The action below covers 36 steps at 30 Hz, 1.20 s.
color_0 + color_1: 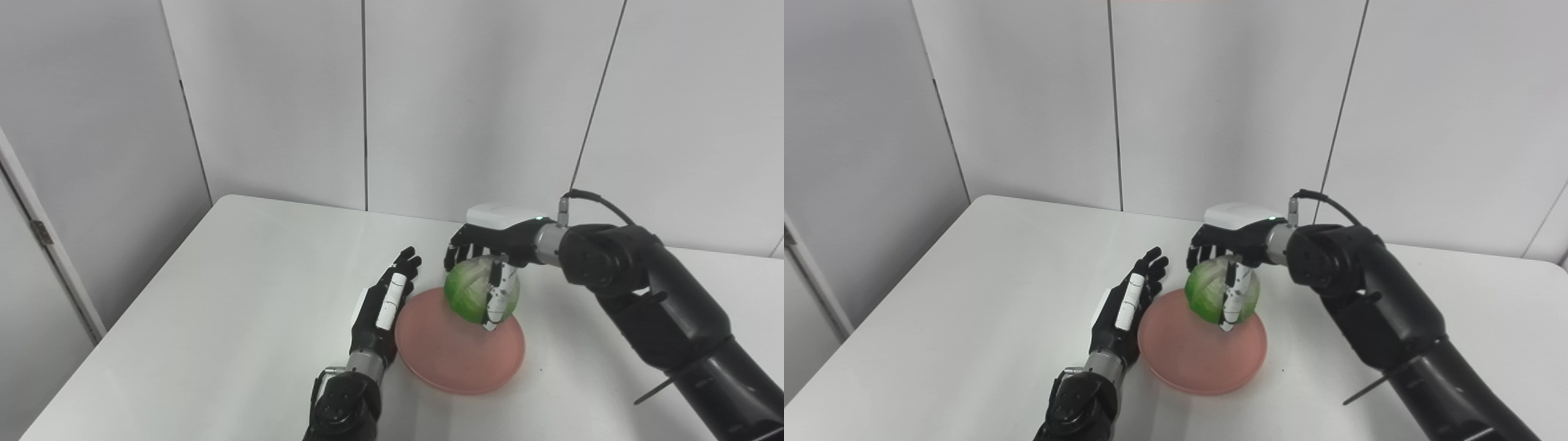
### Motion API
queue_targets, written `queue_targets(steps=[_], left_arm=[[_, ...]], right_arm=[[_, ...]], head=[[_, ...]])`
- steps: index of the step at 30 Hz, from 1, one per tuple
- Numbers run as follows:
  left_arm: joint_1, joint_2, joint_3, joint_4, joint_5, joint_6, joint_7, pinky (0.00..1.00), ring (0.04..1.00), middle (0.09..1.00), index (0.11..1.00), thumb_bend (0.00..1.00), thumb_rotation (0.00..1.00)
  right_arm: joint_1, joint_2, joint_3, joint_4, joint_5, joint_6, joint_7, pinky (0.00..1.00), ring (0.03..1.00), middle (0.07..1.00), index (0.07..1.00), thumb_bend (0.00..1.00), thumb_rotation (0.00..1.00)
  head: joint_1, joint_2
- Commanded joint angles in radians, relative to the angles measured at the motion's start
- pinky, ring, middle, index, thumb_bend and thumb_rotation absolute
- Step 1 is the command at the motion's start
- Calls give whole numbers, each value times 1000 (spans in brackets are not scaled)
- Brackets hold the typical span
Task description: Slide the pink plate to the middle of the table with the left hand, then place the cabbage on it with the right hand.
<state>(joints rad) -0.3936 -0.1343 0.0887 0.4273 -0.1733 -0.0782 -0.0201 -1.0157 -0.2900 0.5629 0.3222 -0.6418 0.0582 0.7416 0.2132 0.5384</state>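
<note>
A pink plate [453, 358] lies flat near the middle of the white table [214, 306]. A green cabbage [468, 294] sits over the plate's far edge, and my right hand [493, 245] is shut on it from above, thumb down its front. Whether the cabbage rests on the plate or hangs just above it I cannot tell. My left hand [386, 303] is open, fingers straight and pointing away, right against the plate's left rim. In the right eye view the same cabbage [1209, 294] and plate [1200, 355] appear.
Grey wall panels stand behind the table's far edge. The table's left edge runs diagonally at the left of the picture. My right forearm [661, 312] reaches in over the table's right part.
</note>
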Motion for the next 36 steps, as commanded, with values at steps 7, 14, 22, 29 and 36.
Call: queue_targets(steps=[7,14,22,29,36], left_arm=[[31,-15,1,36,-14,44,8,962,964,910,865,891,811],[35,-13,-1,29,-16,50,2,992,956,910,868,876,812],[32,8,-3,33,-8,50,-2,992,952,903,872,875,849],[38,17,-2,16,-14,64,-8,958,940,896,867,869,846],[40,20,0,6,-19,73,-12,951,945,902,883,896,836]], right_arm=[[-2,29,4,-28,-21,-2,-14,471,551,492,626,568,0],[17,49,12,-11,-31,6,-11,375,459,486,636,571,0],[35,51,-2,-12,-31,34,0,634,744,793,710,971,228],[26,44,-31,-26,1,45,15,744,846,869,773,1000,338],[7,11,-47,-69,21,82,74,792,881,892,795,1000,380]], head=[[-18,2],[-29,4],[-75,2],[-99,3],[-118,2]])
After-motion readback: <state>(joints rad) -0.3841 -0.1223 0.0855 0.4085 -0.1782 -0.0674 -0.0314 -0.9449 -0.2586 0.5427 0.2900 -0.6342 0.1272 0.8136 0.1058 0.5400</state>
